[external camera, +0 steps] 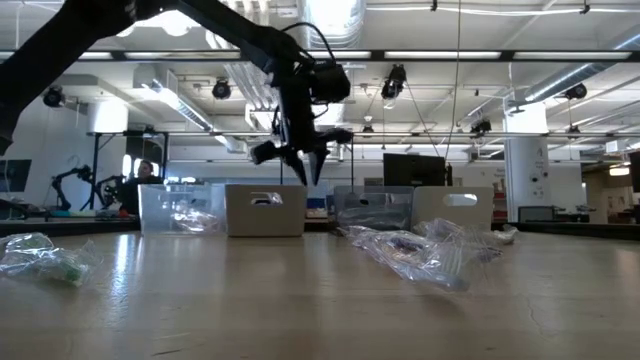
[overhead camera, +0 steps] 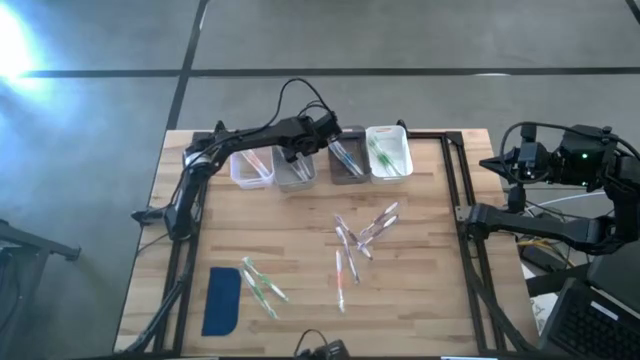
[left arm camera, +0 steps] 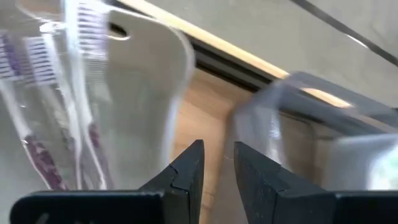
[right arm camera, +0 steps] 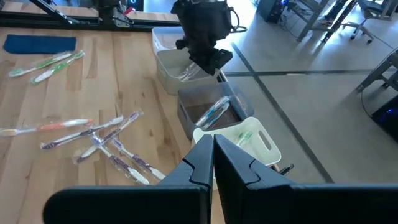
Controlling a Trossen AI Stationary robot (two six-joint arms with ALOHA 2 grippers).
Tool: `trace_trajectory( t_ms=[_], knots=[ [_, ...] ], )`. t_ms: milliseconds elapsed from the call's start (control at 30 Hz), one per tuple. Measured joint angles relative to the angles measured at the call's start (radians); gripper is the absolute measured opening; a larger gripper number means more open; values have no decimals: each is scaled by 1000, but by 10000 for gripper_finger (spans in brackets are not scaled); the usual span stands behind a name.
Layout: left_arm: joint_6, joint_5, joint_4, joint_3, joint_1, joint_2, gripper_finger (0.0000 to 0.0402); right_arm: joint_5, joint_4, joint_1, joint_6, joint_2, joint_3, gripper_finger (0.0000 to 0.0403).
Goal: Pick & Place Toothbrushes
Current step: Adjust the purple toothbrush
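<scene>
Left end effector: empty, slightly parted, above second bin. Right end effector: clenched, parked off tabletop. Toothbrushes: scattered.

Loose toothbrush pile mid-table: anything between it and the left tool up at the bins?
Nothing visible. The left tool hangs over the second bin from the left, holding nothing. Between it and the toothbrush pile there is only bare table. The right tool waits off the table's right edge.
</scene>
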Motion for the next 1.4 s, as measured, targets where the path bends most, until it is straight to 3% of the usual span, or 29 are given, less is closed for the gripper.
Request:
trace_trajectory(
  t_ms=[333,833,1033,1400],
  knots=[
    [-151,-125,-291,114,-56,-24,91,0,0,0,0,0,0,8],
    [-267,-71,-265,-30,-41,-24,91,0,0,0,-2,0,0,8],
    [-265,-52,-166,-84,-31,-24,92,0,0,0,-1,0,0,8],
    [-255,-30,-145,-153,-15,-24,92,0,0,0,-1,0,0,8]
  ],
)
